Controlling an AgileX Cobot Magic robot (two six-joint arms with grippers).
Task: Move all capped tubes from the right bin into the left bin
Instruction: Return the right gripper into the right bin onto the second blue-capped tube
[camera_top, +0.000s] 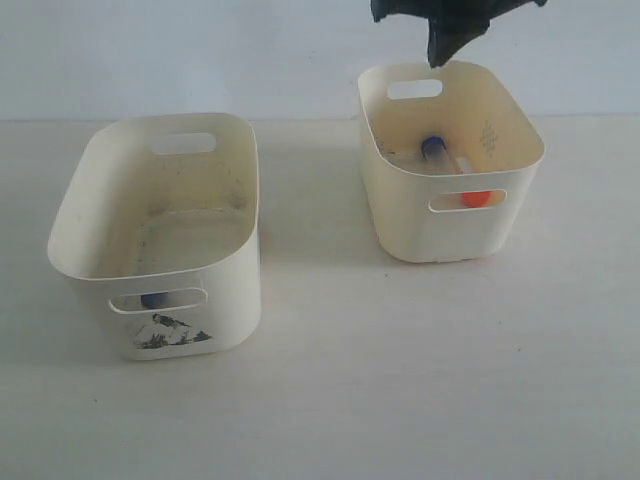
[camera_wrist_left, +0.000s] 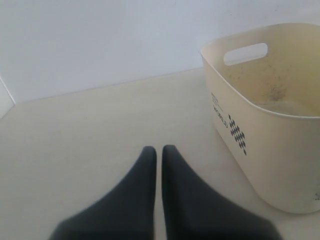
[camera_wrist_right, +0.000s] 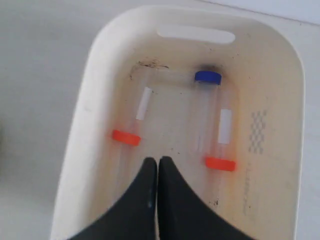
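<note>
Two cream bins sit well apart on a pale table (camera_top: 330, 400) with bare tabletop between them. The left bin (camera_top: 235, 300) has a torn black-and-grey sticker (camera_top: 170, 333) under its near slot and dirty specks inside. The only content I can make out is a blue cap (camera_top: 155, 299) showing through that slot. The right bin (camera_top: 400, 215) is plain out front, with a faint greenish dotted mark (camera_wrist_right: 258, 131) on one inner wall. The right wrist view looks straight down into it and shows three clear tubes lying flat on the floor. One orange-capped tube (camera_wrist_right: 135, 117) lies along one long wall. A blue-capped tube (camera_wrist_right: 206, 107) and a second orange-capped tube (camera_wrist_right: 224, 132) lie side by side near the other, caps pointing opposite ways. They're close enough that I can't tell if they touch. There's a strip of open floor down the middle between the lone tube and the pair. The right gripper (camera_wrist_right: 158, 162) hangs above the bin, over its far rim in the exterior view. Its fingers are pressed together and hold nothing. The left gripper (camera_wrist_left: 156, 150) is well above the bare table just beside the left bin. It's also pinched to a thin slit and empty, and it doesn't show in the exterior view.
</note>
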